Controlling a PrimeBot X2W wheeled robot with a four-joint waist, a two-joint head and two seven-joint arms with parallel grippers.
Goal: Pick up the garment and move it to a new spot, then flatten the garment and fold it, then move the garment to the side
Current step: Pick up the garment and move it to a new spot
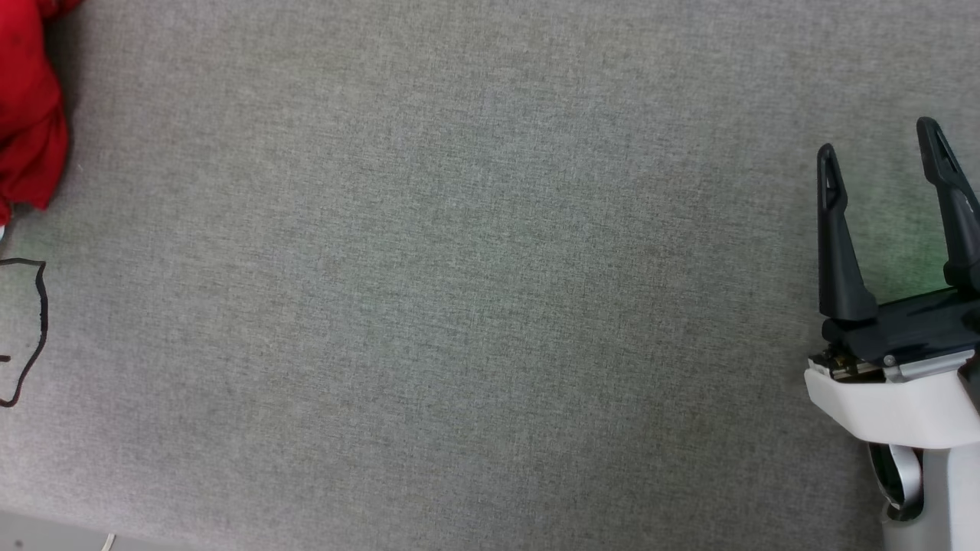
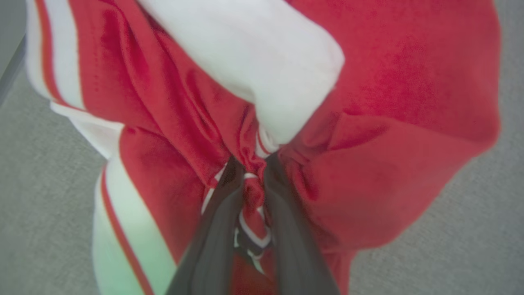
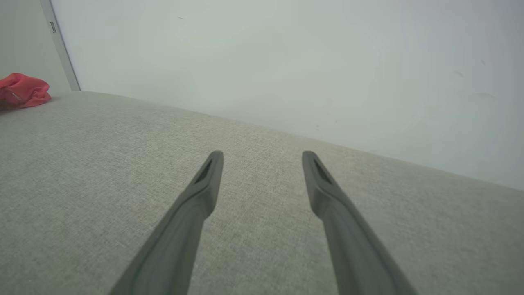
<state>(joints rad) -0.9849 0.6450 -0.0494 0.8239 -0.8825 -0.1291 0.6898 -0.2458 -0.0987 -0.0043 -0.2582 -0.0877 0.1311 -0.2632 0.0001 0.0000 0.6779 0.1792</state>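
The garment [image 1: 27,115], bunched at the far left of the bench [image 1: 459,306], looks soft, light and slippery, likely to sag when lifted. The left hand [image 2: 252,172] pinches a gathered fold by the striped trim [image 2: 254,234]; the right hand [image 1: 877,140] hangs spread, empty.

Middle of worktop [image 1: 475,291] bare, wide passage left to right. Far left corner blocked by bunched garment [image 1: 27,115]. Near right edge, right claw [image 1: 877,136], fingers spread. Far edge closed by wall [image 3: 286,61].
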